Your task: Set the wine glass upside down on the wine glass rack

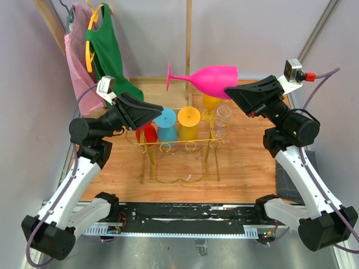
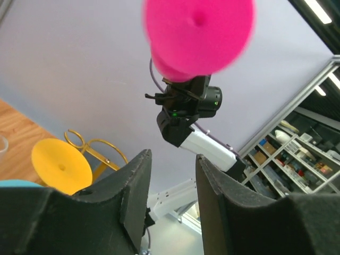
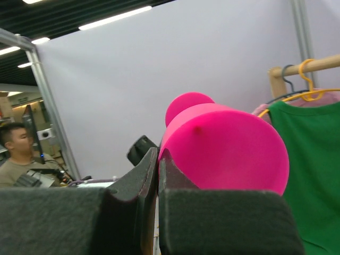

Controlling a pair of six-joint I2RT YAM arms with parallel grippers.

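right arm (image 1: pixel 297 151) raised | right fingers (image 3: pixel 136 186) pinch wine glass (image 1: pixel 212 79) sideways | left fingers (image 2: pixel 134 186) half-open, empty

White arms (image 1: pixel 72 188), black joints (image 1: pixel 84 130), purple cables (image 1: pixel 327 73)

RIGHT WRIST VIEW: The right gripper (image 3: pixel 158 159), its black jaws pressed to a thin slit at 6 o'clock, pinches the rim of a pink wine glass (image 3: pixel 228 154). The glass's round foot shows beyond the bowl near 12 o'clock. At 3 o'clock a green garment (image 3: pixel 313 159) hangs from a yellow hanger (image 3: pixel 309 94) on a wooden rail (image 3: pixel 324 62). A man (image 3: pixel 18 159) is seen at 9 o'clock.
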